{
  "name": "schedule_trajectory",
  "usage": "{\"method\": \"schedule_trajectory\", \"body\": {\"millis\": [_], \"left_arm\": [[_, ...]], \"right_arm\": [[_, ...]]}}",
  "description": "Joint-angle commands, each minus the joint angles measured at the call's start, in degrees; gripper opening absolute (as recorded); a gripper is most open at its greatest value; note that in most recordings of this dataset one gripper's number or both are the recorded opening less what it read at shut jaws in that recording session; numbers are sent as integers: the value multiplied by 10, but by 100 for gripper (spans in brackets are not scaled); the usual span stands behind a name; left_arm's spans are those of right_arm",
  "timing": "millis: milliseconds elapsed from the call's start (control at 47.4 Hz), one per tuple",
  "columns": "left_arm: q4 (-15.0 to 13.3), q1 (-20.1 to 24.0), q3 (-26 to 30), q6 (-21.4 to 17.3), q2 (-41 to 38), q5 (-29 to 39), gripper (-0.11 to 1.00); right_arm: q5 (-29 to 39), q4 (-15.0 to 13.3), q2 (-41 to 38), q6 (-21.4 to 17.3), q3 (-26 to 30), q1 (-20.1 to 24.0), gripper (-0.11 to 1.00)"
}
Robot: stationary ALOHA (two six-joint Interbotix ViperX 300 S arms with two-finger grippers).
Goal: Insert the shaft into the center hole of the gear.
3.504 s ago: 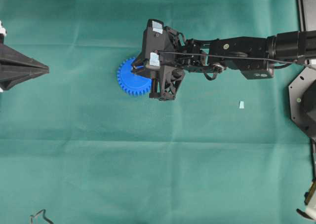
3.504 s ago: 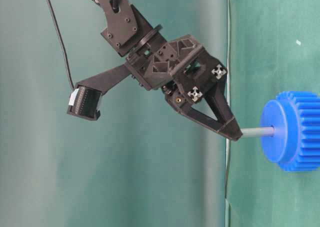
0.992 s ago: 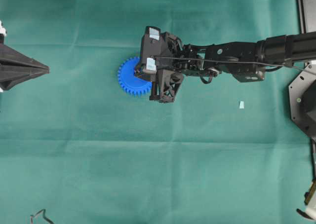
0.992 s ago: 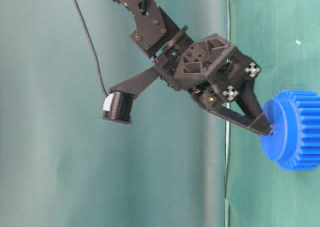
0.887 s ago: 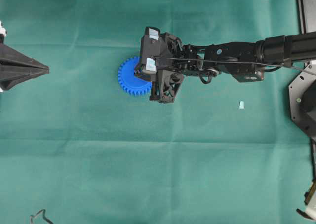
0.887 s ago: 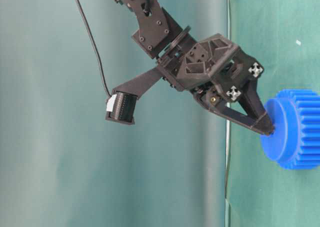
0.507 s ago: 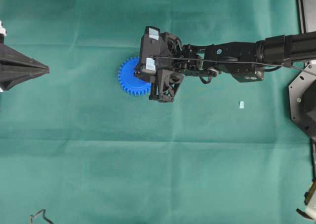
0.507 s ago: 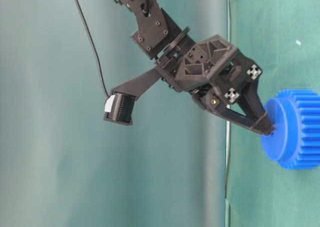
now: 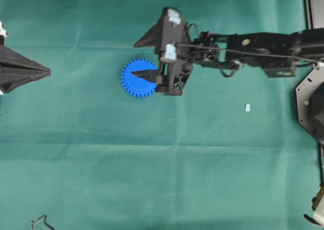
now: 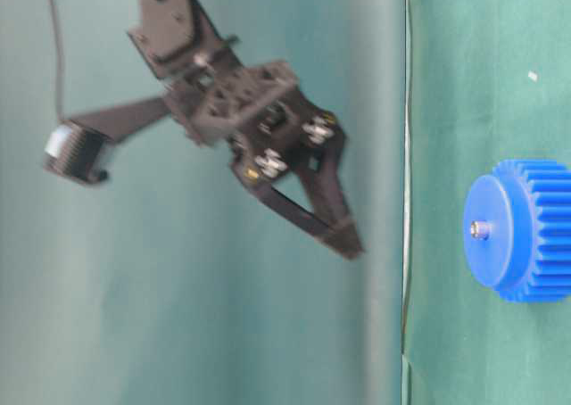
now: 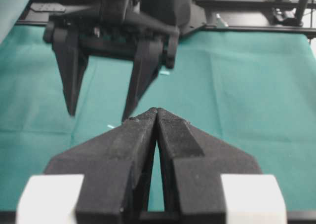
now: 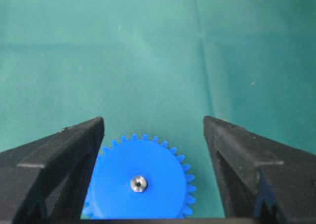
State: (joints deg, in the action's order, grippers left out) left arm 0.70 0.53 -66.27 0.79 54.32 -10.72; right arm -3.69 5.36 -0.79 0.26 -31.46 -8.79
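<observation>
The blue gear (image 9: 137,78) lies flat on the green cloth (image 9: 152,164), left of the middle in the overhead view. The shaft (image 12: 138,183) stands in the center hole, only its shiny silver end showing as a small round dot at the middle of the gear's flat face; the hole itself is filled and cannot be seen apart from the pin. The right gripper (image 9: 145,58) hangs above the gear with its jaws spread wide and nothing between them. From its own wrist camera the two dark fingers (image 12: 54,155) frame the gear, one on each side, with the pin roughly midway between them and clear of both. In the table-level view the gripper (image 10: 343,231) is blurred and stands well apart from the gear (image 10: 517,231), touching neither it nor the shaft (image 10: 480,230). The left gripper (image 11: 157,114) sits far off at the left edge of the cloth, its fingers pressed together and holding nothing. A small pale scrap (image 9: 247,107) lies on the cloth to the right, away from the gear.
</observation>
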Motion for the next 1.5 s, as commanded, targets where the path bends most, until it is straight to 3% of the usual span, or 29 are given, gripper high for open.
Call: {"method": "schedule_trajectory", "body": {"millis": [0,718,1478], "left_arm": [[2,1,15,1,-4,-3,0],[1,1,15,1,0,-3,0],[2,1,15,0,1,-4,0]], "right_arm": [[-2,-4,47,0,-11,-1,82],[-37,-1,289,-4,-208,0,82],[-38,-2,303,-4,-236,-1,82]]}}
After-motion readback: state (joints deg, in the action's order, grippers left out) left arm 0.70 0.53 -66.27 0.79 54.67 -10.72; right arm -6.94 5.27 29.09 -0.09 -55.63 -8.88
